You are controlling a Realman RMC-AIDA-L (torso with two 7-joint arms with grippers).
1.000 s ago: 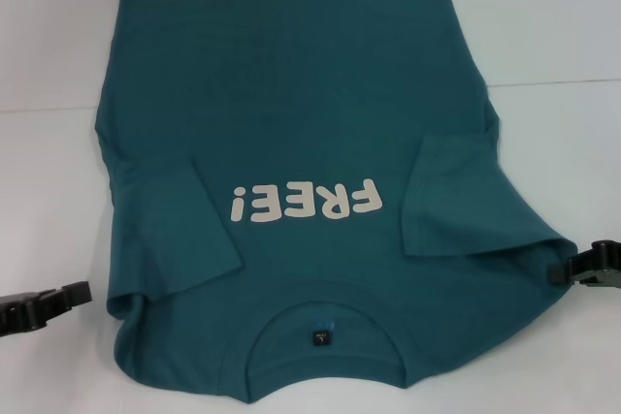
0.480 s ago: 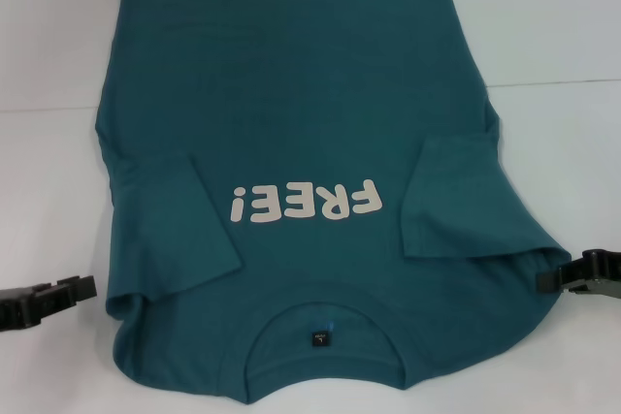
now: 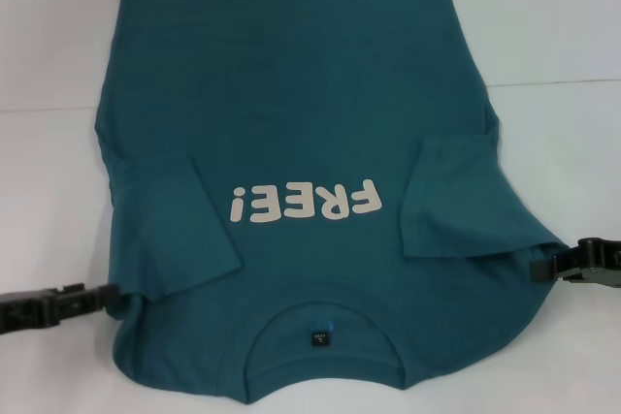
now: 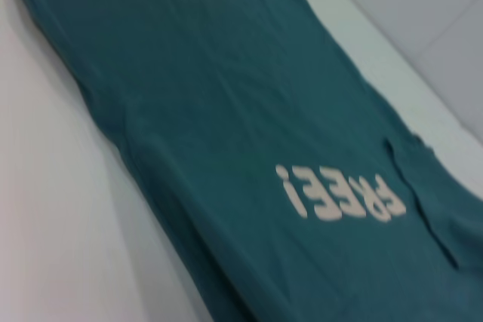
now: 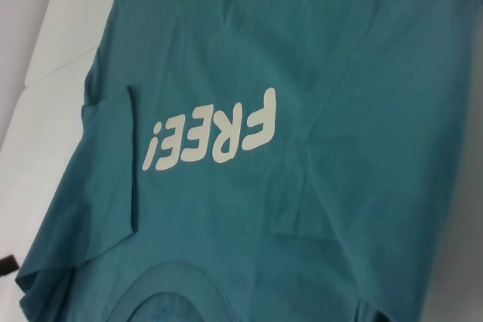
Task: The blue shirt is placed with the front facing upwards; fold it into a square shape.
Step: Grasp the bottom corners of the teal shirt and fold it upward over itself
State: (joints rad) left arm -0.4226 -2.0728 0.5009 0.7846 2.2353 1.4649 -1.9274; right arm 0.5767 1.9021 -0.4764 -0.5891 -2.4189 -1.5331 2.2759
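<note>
Now lies front-up on the white worktop [image 3: 563,36], the blue shirt [image 3: 301,123], sleeves folded in, left gripper [image 3: 97,298] and right gripper [image 3: 539,267] at its shoulder edges, grip state unclear; next calls for pinching both shoulders and folding toward the hem.

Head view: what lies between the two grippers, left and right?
In the head view, only the blue shirt spans the stretch from the left gripper to the right gripper: folded-in sleeves, FREE! lettering, collar.
</note>
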